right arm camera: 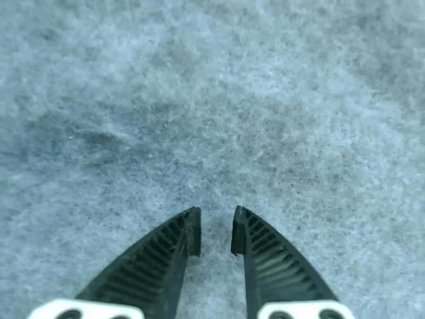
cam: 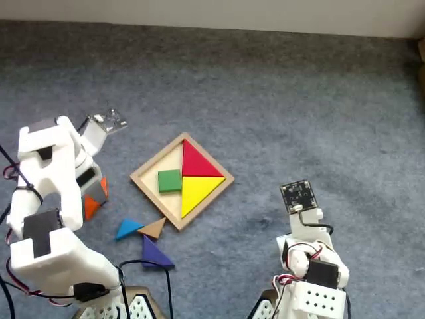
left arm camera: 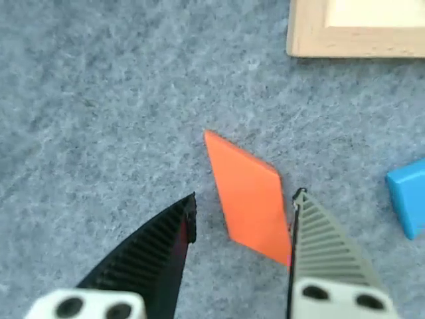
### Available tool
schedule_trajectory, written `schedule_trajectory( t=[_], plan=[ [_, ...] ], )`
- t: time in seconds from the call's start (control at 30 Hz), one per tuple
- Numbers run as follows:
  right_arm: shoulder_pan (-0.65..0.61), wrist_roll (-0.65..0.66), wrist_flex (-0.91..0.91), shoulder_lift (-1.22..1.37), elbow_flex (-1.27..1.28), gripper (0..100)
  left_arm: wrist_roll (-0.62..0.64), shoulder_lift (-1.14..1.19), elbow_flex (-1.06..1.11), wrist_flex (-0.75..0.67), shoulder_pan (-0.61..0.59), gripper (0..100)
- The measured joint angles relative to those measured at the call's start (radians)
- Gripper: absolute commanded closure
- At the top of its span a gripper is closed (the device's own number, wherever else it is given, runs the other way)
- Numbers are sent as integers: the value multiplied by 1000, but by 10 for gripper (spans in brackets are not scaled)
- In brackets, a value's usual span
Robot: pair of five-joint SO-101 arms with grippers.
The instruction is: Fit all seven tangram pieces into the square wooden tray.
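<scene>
Left gripper wide open around the orange parallelogram
Nothing gripped; right gripper open just a crack, empty.

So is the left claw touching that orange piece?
Cannot tell. Left wrist view: the orange piece lies inside the open left claw, clear of the dark finger, but the pale finger overlaps its edge.

High view looks down from afar; 2 wrist views face felt closely, left sharing tray.
</scene>
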Motion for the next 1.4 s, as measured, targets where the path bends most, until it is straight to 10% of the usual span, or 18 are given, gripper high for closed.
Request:
schedule_trajectory(
  t=[0.47, 0.73, 1.07, 1.4],
  plan=[
    [6, 0, 0, 0, 0, 908, -2, -28, 219, -239, 5, 951],
    [6, 0, 0, 0, 0, 908, 6, -66, 132, 3, 60, 994],
    [6, 0, 0, 0, 0, 908, 242, -230, 60, 163, 282, 994],
    [6, 0, 0, 0, 0, 908, 489, -242, 60, -127, 454, 994]
  ],
)
